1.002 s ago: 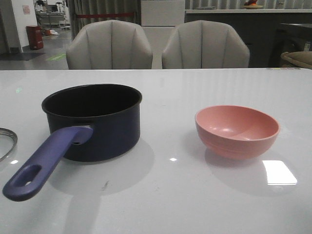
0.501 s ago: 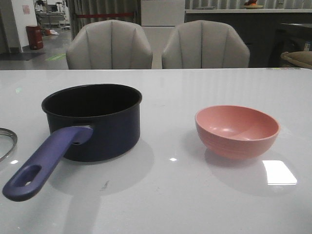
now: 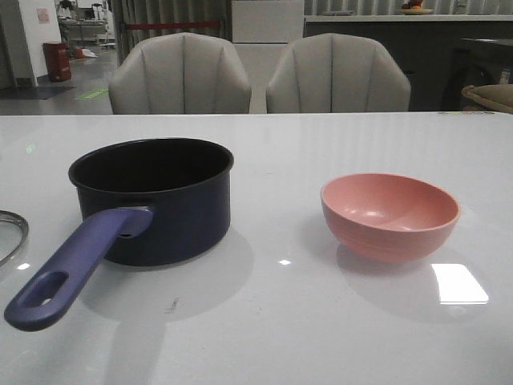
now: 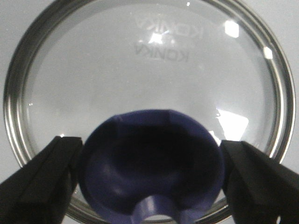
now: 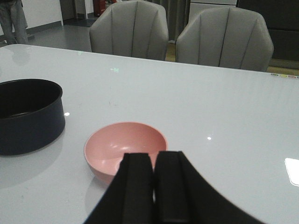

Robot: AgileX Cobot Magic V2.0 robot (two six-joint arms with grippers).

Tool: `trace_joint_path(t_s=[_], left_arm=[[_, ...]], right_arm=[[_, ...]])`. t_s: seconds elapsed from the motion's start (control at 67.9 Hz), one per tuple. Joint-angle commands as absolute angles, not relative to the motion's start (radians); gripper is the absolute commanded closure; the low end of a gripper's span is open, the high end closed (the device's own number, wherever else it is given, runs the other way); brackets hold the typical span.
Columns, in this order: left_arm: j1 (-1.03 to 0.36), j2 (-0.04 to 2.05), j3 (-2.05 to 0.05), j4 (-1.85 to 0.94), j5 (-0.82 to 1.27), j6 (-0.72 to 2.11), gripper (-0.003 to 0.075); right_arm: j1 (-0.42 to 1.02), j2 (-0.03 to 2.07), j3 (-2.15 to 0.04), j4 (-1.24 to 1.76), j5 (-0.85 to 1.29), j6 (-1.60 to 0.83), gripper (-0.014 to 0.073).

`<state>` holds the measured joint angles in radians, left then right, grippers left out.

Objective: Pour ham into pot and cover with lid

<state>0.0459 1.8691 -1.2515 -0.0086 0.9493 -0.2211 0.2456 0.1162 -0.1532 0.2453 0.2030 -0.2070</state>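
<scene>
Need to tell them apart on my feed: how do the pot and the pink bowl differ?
The pot is dark navy with straight walls; the pink bowl is rounded and shallower. The pot has a long purple-blue handle; the bowl has none. The pot is taller and wider. Both stand upright and open on the table.

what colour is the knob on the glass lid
Dark blue knob, clearest in the left wrist view.

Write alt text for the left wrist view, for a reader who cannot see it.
Close overhead view of the clear glass lid lying on a white table, its dark blue knob sitting between the two open black fingers of the left tool. The fingers flank the knob on either side; whether they touch it cannot be told. Faint mirrored lettering shows through the glass.
</scene>
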Motion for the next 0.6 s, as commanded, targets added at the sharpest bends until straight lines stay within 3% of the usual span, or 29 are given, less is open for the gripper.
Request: trace_joint_path(t_s=[0.0,0.309,0.589], left_arm=[[0.048,1.837,-1.293,-0.016,0.945,-0.222,0.0139],[0.048,1.841,-1.297,-0.019,0.935,-0.222,0.0419],[0.048,1.841,-1.297,-0.019,0.927,-0.222,0.0479]], right_arm=[[0.247,0.128,-0.182,0.245,0.116,-0.211,0.0433],[0.247,0.128,-0.182,0.245,0.116,-0.211,0.0433],[0.247,0.128,-0.182,0.245,0.116,-0.211,0.0433]])
